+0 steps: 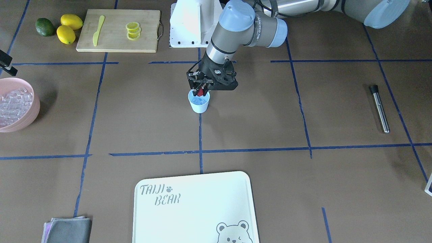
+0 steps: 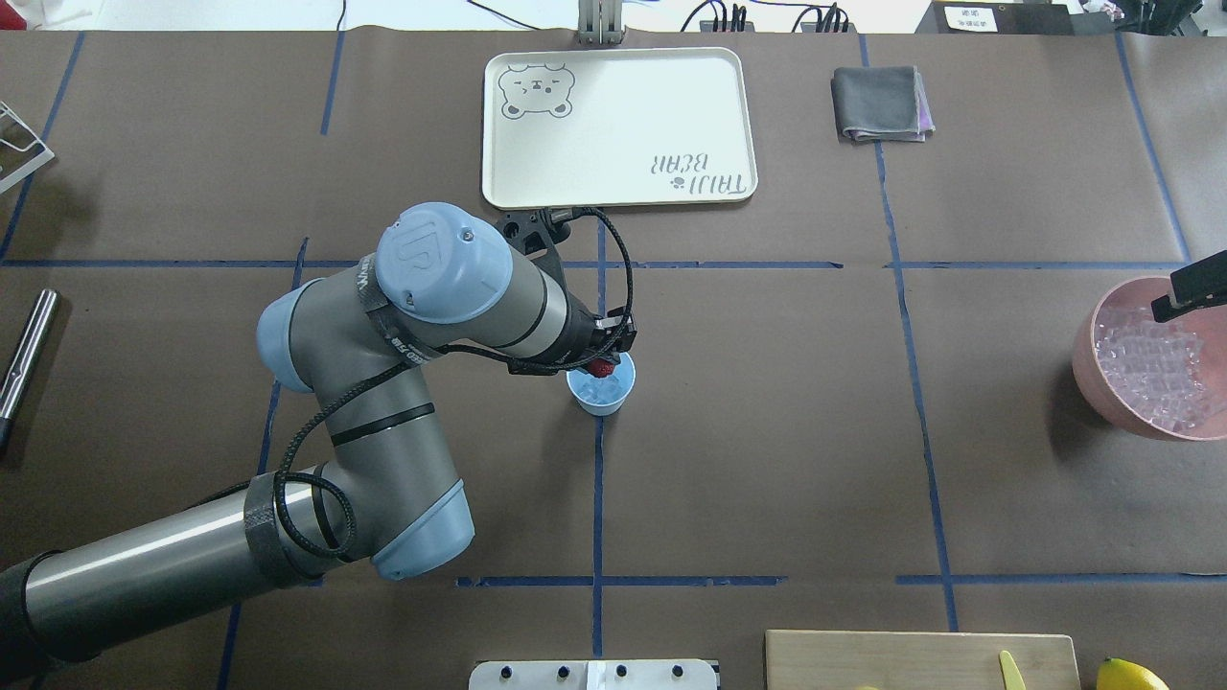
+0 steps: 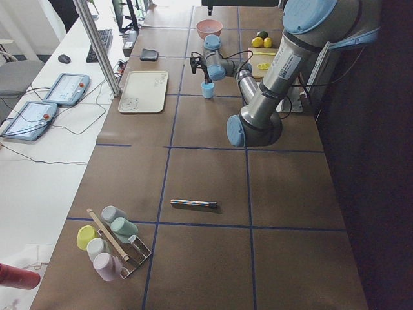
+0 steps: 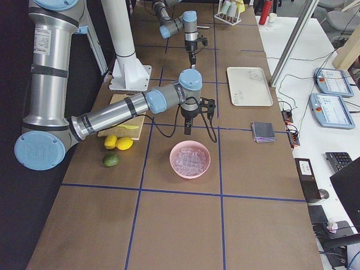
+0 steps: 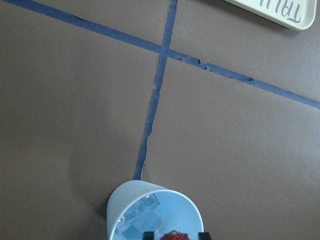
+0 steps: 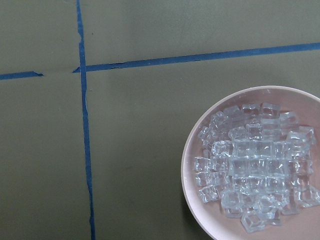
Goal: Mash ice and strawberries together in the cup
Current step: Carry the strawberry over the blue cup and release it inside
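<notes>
The small white cup (image 1: 199,104) stands mid-table on a blue tape line, with a few clear ice cubes (image 5: 142,217) inside. It also shows in the overhead view (image 2: 601,391) and the left wrist view (image 5: 120,205). My left gripper (image 1: 201,90) is shut on the red strawberry (image 1: 201,92) and holds it just over the cup's mouth, as the overhead view (image 2: 601,366) and left wrist view (image 5: 173,235) show. My right gripper (image 2: 1189,287) hangs above the pink bowl. It is open.
The pink bowl (image 6: 192,150) full of ice cubes (image 6: 250,165) sits at the table's right end. A metal rod (image 1: 379,109) lies at the left end. A bear tray (image 1: 202,209), a grey cloth (image 1: 69,230), a cutting board (image 1: 114,40) and lemons (image 1: 65,34) lie around.
</notes>
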Tool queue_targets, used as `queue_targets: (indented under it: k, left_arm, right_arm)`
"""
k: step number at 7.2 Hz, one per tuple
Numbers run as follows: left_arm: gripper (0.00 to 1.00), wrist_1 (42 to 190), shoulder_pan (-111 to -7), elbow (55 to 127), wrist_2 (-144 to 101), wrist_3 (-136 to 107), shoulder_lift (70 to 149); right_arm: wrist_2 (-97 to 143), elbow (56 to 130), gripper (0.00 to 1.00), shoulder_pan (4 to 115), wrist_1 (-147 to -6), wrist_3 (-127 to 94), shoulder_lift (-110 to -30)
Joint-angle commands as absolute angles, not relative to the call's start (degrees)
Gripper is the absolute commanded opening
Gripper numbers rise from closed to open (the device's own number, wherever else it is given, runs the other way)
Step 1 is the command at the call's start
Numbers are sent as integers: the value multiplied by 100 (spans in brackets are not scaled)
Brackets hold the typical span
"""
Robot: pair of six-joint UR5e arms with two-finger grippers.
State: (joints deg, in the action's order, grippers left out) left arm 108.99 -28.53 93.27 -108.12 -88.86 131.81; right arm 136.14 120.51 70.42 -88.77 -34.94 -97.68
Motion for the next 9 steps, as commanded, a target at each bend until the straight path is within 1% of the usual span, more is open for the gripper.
queue_targets:
  k: [1,2,3,4,5,6,7,9]
  left_arm:
    - [67,10899,-2821,9316,-10749,-8877,13175]
    - [80,10907,-2821,9325,-10749,-8868,13166]
    - [82,10899,-2821,9334,-10749,-8859,13157]
    - [87,10872,-2839,9421,-10749,-8851,13140]
    - [87,10820,-2987,9631,-10784,-8833,12983]
    - [87,10837,-3162,9946,-10828,-8676,12494]
    - [87,10820,-3529,10219,-11254,-7805,12080]
    - [87,11029,-4338,10466,-11986,-6336,10914]
  right_arm:
    - [13614,12050,100,7040,-8877,-3498,-9765]
    - [13614,12050,100,7040,-8877,-3498,-9765]
    - [13614,12041,100,7040,-8877,-3489,-9765]
    - [13614,12032,100,7040,-8877,-3489,-9765]
    - [13614,12015,100,7049,-8877,-3489,-9773]
    - [13614,11997,100,7058,-8877,-3463,-9791]
    - [13614,11971,100,7127,-8886,-3298,-9791]
    - [13614,11875,100,7320,-8894,-2815,-9931]
